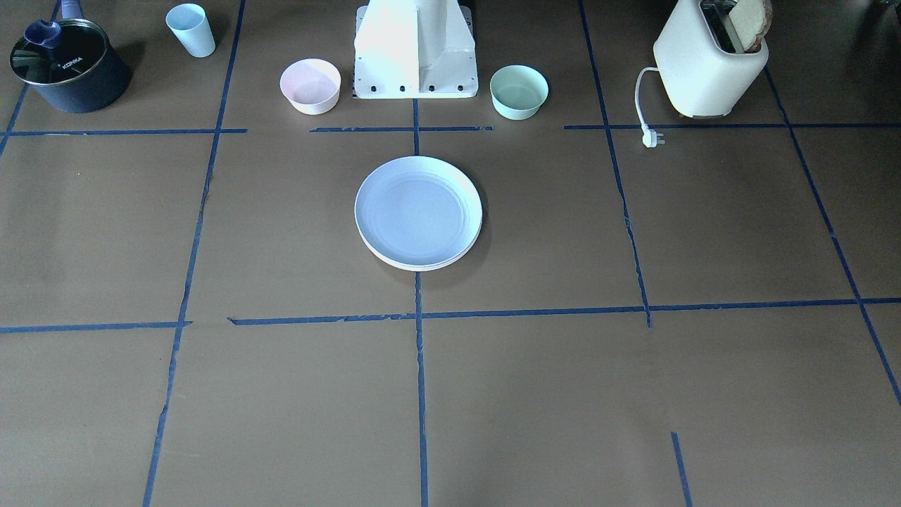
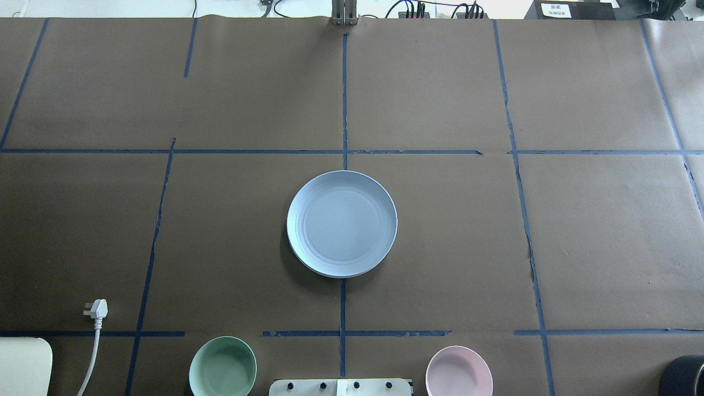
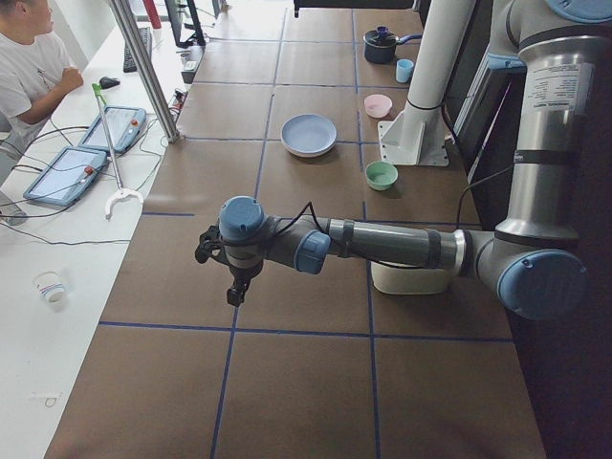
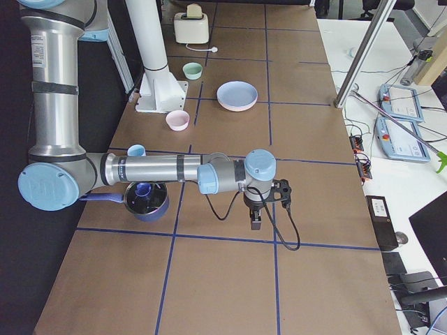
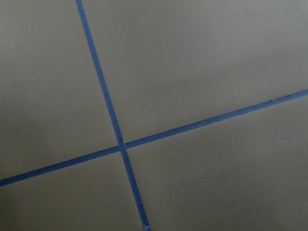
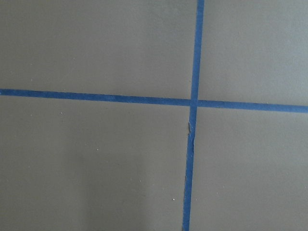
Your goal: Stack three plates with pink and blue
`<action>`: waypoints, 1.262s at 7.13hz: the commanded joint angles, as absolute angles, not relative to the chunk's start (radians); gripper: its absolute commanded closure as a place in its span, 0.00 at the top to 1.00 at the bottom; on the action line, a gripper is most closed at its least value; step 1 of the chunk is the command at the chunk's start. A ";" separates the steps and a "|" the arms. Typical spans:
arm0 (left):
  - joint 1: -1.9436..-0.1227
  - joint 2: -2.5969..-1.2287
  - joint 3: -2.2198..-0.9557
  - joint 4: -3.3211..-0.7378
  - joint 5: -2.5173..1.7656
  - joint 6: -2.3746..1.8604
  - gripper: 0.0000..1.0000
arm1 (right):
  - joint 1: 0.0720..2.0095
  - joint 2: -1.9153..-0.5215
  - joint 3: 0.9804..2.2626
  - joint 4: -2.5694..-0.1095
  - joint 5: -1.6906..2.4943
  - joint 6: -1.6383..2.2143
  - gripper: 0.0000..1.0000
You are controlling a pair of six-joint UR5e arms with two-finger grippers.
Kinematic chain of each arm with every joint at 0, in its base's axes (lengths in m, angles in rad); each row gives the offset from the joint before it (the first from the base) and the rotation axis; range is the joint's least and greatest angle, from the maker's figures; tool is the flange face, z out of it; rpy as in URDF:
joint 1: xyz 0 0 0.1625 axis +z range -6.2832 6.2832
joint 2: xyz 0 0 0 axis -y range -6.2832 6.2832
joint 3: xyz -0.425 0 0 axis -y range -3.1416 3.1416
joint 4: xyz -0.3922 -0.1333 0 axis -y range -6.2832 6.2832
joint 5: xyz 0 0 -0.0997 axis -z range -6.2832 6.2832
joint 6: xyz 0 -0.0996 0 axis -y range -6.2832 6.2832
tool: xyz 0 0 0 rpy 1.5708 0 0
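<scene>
The light blue plate [image 1: 418,211] lies on top of a stack at the table's middle, also in the overhead view [image 2: 341,223]. Beneath it only a pale cream rim [image 1: 422,267] shows; the pink plate is hidden under the blue one. Both arms are far from the stack, out at the table's ends. My left gripper [image 3: 232,296] hangs over bare paper in the exterior left view. My right gripper [image 4: 255,225] hangs over bare paper in the exterior right view. I cannot tell whether either is open or shut. Both wrist views show only brown paper and blue tape.
A small pink bowl [image 1: 310,86] and a mint-green bowl [image 1: 519,91] flank the robot base [image 1: 415,53]. A toaster [image 1: 711,63] with bread and a loose plug [image 1: 652,139], a dark pot [image 1: 69,67] and a blue cup [image 1: 191,29] stand along that edge.
</scene>
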State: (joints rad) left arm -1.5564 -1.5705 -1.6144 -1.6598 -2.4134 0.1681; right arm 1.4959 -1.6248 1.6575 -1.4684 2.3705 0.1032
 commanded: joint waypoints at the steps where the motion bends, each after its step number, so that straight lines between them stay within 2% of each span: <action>1: -1.568 -1.548 -1.627 -1.640 -2.416 0.184 1.00 | 1.520 -1.644 1.644 -1.468 2.373 0.086 1.00; 5: -1.565 -1.536 -1.551 -1.640 -2.411 0.178 1.00 | 1.519 -1.632 1.641 -1.468 2.353 0.098 1.00; 9: -1.571 -1.559 -1.574 -1.490 -2.396 0.183 1.00 | 1.519 -1.637 1.643 -1.470 2.367 0.089 1.00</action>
State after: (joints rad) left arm -1.5693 -1.5566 -1.5672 -1.5111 -2.3969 0.1809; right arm 1.5187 -1.6375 1.6427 -1.4700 2.3628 0.0902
